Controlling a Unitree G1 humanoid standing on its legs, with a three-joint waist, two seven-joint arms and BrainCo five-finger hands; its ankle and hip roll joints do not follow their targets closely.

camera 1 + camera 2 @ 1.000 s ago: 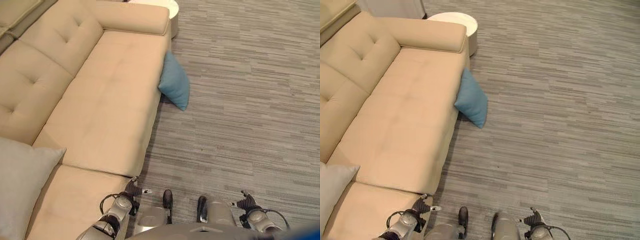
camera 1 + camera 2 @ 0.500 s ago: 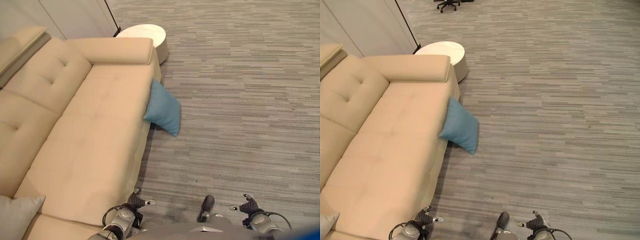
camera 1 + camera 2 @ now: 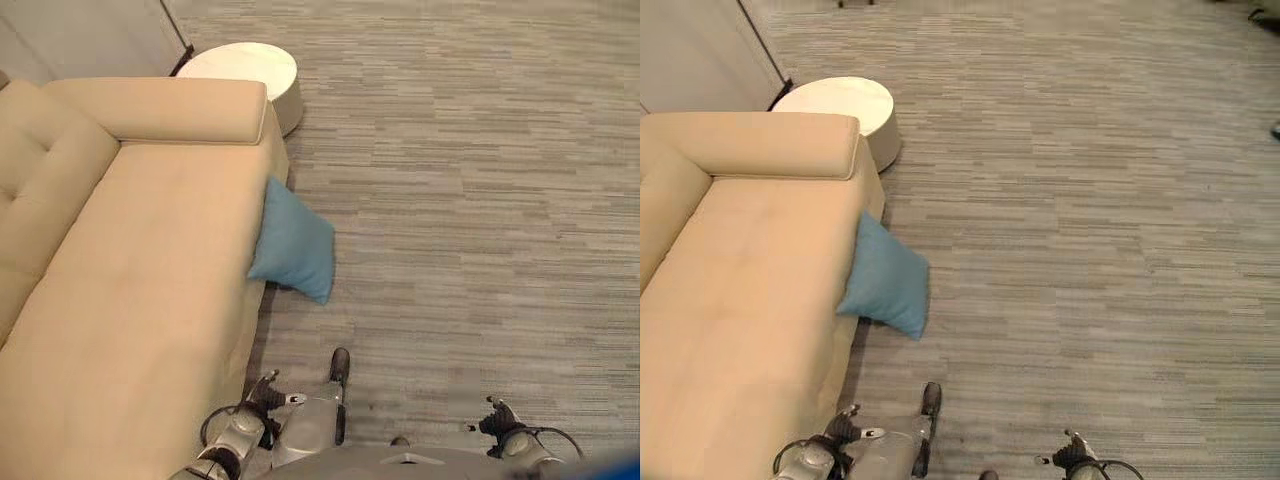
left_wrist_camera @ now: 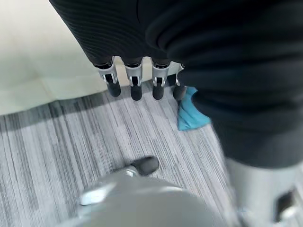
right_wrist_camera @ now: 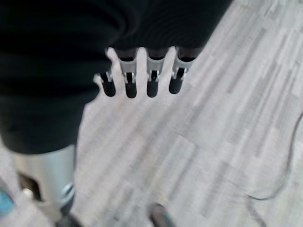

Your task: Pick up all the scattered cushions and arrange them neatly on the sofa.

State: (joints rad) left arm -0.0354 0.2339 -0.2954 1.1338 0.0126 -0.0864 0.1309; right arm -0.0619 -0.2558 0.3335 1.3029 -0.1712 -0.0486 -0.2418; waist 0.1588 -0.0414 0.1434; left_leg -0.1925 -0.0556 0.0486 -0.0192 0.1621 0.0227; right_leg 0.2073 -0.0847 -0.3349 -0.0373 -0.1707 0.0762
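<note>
Right now I am looking down at one beige sofa (image 3: 130,290), and I am taking it as my landmark. One blue cushion (image 3: 292,243) is leaning against the front edge of the sofa, near the armrest end. It is standing tilted on the grey carpet floor (image 3: 470,200), with its upper side touching the sofa front and its lower corner pointing away from the sofa. I am counting only this one cushion in front of me.

Just beyond the armrest end of the sofa, one round white side table (image 3: 245,72) is standing on the floor, beside the sofa.

My left hand (image 4: 135,82) is hanging low, close to the front of the sofa. Its fingers are straight and relaxed, and they are holding nothing; past the fingertips I am seeing a piece of the blue cushion on the floor, apart from my hand.

My right hand (image 5: 142,78) is hanging well apart from the sofa, over the bare floor. Its fingers are also straight and loose, and they are empty.
</note>
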